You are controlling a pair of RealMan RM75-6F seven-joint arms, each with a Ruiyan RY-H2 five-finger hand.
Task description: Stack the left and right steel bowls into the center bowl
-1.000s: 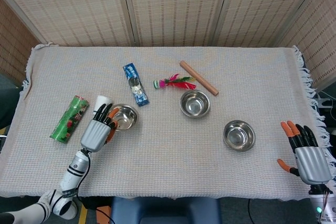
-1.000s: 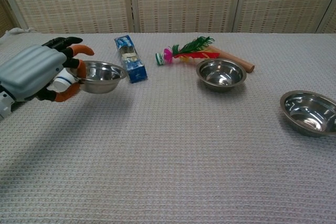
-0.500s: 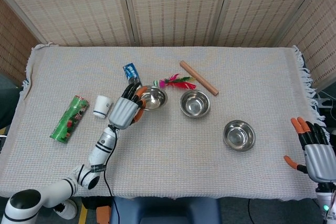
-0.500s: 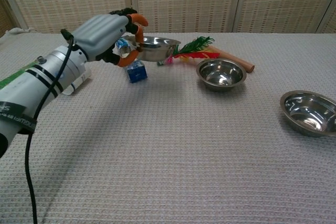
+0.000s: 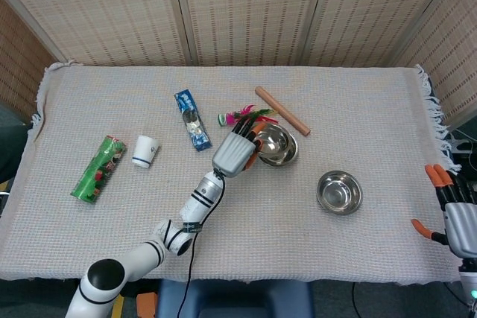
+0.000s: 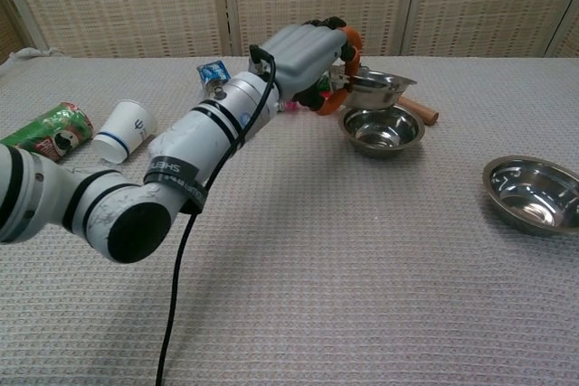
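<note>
My left hand [image 5: 236, 152] [image 6: 309, 61] grips the rim of a steel bowl [image 6: 375, 89] and holds it just above the center bowl [image 6: 381, 129] [image 5: 279, 148], slightly tilted. In the head view the held bowl overlaps the center one and I cannot separate them. The right steel bowl [image 5: 339, 191] [image 6: 533, 193] sits alone on the cloth toward the right. My right hand [image 5: 457, 217] hangs at the table's right front edge with fingers spread and nothing in it.
A wooden stick [image 5: 282, 110], a feathered shuttlecock [image 5: 244, 117] and a blue packet [image 5: 192, 119] lie behind the bowls. A paper cup [image 5: 144, 150] and a green can [image 5: 99, 168] lie at the left. My left forearm [image 6: 194, 146] stretches across the cloth's middle.
My left hand carried the left bowl rightward from near the blue packet to above the center bowl. My right hand drew back a little toward the table's right edge.
</note>
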